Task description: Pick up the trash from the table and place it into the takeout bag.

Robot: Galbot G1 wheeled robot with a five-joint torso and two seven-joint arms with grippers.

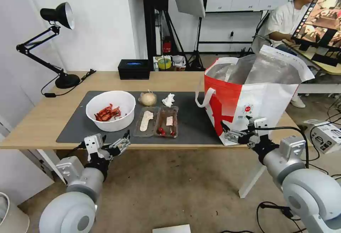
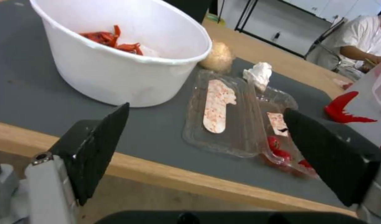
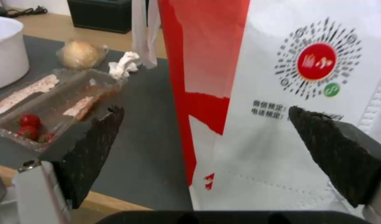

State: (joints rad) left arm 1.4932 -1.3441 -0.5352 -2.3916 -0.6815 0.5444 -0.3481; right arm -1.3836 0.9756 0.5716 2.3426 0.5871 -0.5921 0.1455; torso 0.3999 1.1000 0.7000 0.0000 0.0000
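Light wood table (image 1: 42,119) carries a grey mat (image 1: 191,119). At 7 o'clock the left gripper (image 1: 122,143) hangs released near the bowl (image 1: 111,110); tray (image 1: 156,122), tissue (image 1: 168,100), then bag (image 1: 248,98), right gripper (image 1: 227,133) released at 4 o'clock.

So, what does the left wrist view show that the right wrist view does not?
Left wrist alone: red scraps inside the white bowl, and the open left gripper before the table edge. Right wrist alone: the takeout bag's round logo, the black box, and the open right gripper facing the takeout bag. Both: the clear tray, tissue, beige lump, grey mat.
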